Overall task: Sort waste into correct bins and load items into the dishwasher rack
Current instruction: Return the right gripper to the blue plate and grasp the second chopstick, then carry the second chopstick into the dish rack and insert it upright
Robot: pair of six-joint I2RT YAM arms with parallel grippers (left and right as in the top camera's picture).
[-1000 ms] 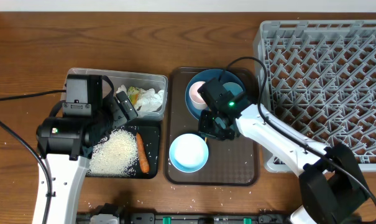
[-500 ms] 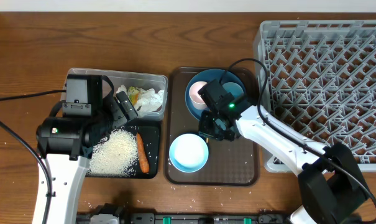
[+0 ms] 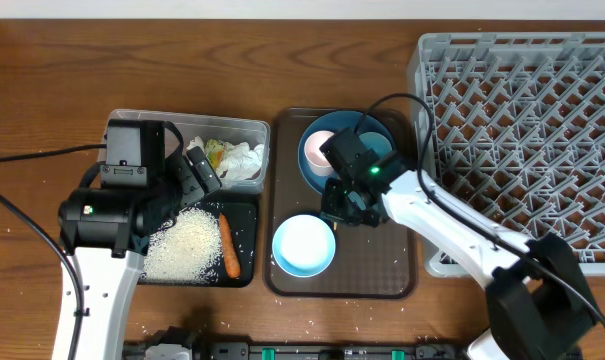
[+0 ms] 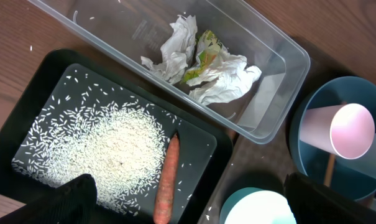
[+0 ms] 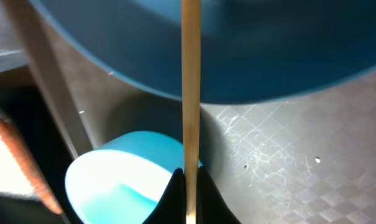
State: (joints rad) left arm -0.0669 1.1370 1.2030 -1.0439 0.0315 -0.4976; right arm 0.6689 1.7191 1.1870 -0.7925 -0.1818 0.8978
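Note:
My right gripper [image 5: 189, 186] is shut on a wooden chopstick [image 5: 190, 81] and sits over the brown tray, between the blue plate [image 3: 317, 165] and the white bowl [image 3: 303, 245]. The plate holds a pink cup [image 4: 344, 129]; the light blue cup is mostly hidden by the arm. My left gripper [image 4: 188, 208] is open and empty above the black tray [image 3: 244, 210], which holds rice [image 3: 185, 243] and the carrot [image 3: 228, 245]. The clear tub [image 3: 247, 128] holds white tissues [image 4: 228, 78] and the green-yellow wrapper [image 4: 200, 56]. The grey rack [image 3: 527, 130] stands at the right.
The brown serving tray [image 3: 382, 270] lies in the middle with the plate and bowl on it. A few rice grains are scattered on the brown tray. The rack fills the right side.
My right gripper has closed on the chopstick. The left arm has not moved.

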